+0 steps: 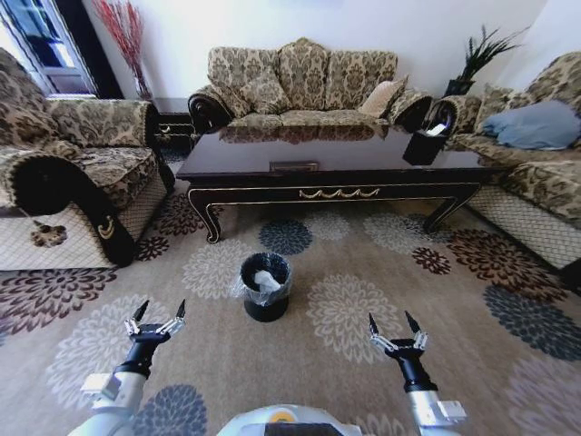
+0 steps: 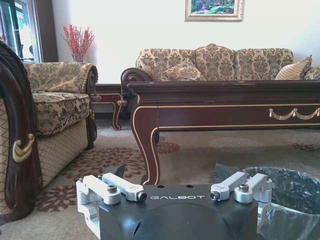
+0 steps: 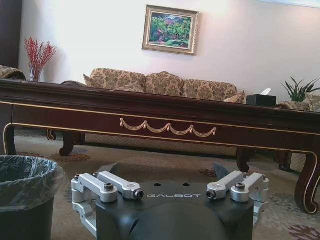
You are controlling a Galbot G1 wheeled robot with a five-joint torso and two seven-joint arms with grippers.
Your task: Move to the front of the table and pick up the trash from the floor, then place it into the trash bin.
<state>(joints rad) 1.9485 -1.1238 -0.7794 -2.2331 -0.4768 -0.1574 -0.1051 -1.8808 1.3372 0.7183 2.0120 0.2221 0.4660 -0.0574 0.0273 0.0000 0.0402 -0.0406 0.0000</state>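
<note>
The long dark wood table (image 1: pixel 327 168) with gold scroll ornament stands straight ahead on the carpet. In front of it the small black trash bin (image 1: pixel 265 286) stands upright, with its clear liner bunched at the rim. A piece of trash, crumpled white paper (image 1: pixel 266 280), lies inside it. My left gripper (image 1: pixel 160 313) hangs open low over the carpet, left of the bin. On the bin's other side my right gripper (image 1: pixel 394 322) is open too. Both hold nothing. The left wrist view has the bin (image 2: pixel 287 200) close beside the left gripper (image 2: pixel 170 172). The right wrist view shows the bin (image 3: pixel 25 190) and the table (image 3: pixel 150 117).
Patterned sofas ring the table: one at the left (image 1: pixel 73 173), one behind (image 1: pixel 304 86), one at the right (image 1: pixel 536 154). A black tissue box (image 1: pixel 424 143) sits on the table's right end. Flowered carpet (image 1: pixel 363 300) spreads around the bin.
</note>
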